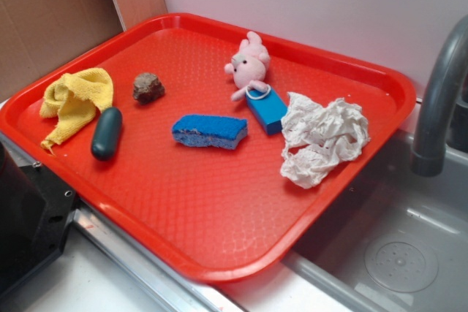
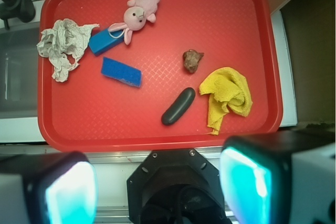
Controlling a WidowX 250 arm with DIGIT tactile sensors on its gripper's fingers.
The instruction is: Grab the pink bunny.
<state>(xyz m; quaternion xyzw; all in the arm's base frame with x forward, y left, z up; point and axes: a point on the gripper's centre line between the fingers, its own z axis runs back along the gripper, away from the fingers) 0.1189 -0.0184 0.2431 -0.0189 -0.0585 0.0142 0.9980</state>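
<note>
The pink bunny (image 1: 248, 65) lies at the far side of the red tray (image 1: 219, 231), its ears and white string loop resting against a blue block (image 1: 266, 109). In the wrist view the bunny (image 2: 138, 13) is near the tray's top left. My gripper (image 2: 157, 184) is open and empty, high above the counter at the tray's near edge, far from the bunny. Its two teal pads (image 2: 71, 192) stand wide apart. The gripper does not show in the exterior view.
On the tray lie a blue sponge (image 1: 210, 131), crumpled white paper (image 1: 322, 139), a brown rock (image 1: 148, 88), a dark green oblong (image 1: 107, 134) and a yellow cloth (image 1: 75, 100). A grey faucet (image 1: 439, 100) and sink (image 1: 402, 253) are at the right. The robot base (image 1: 25, 217) is at the left.
</note>
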